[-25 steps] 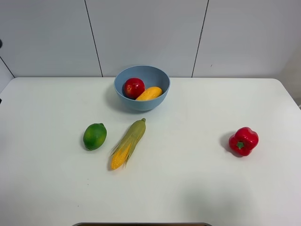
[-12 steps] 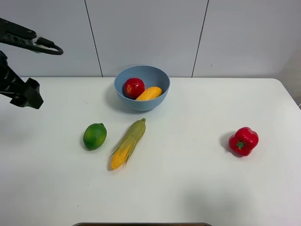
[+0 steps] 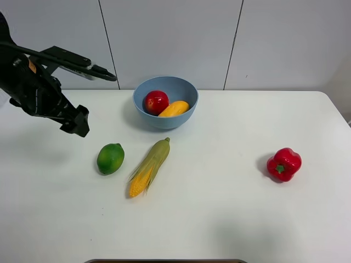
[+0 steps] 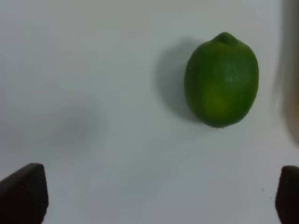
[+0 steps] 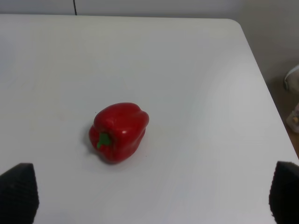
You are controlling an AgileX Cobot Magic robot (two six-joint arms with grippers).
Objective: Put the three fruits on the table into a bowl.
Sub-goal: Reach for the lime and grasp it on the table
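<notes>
- Resting inside the light-blue bowl (image 3: 164,121), the red apple (image 3: 156,102) and the yellow-orange mango (image 3: 174,108) are seen side by side, the apple on the left and the mango against it on the right.
- The bowl is placed at the far middle of the white table (image 3: 230,219), close to the wall.
- The dark-green lime (image 3: 111,158) is found outside the bowl, lying on the table in front of it and to its left.
- A corn cob (image 3: 149,167) in a green husk is laid just to the right of the lime, apart from it, with the husk tip pointed towards the bowl.
- A red bell pepper (image 3: 284,164) is set well apart on the right side of the table, its green stem turned towards the front.
- The left arm (image 3: 41,90) is seen from the high camera over the left part of the table, left of the bowl and beyond the lime.
- The left gripper (image 4: 156,196) is spread wide and nothing is held; in its wrist view the lime is shown ahead of the dark fingertips (image 4: 23,193), not between them and untouched.
- The right gripper (image 5: 150,193) is likewise spread wide and empty; the pepper is shown ahead of its fingertips (image 5: 16,193), clear of them.
- The right gripper is not shown by the high camera.
</notes>
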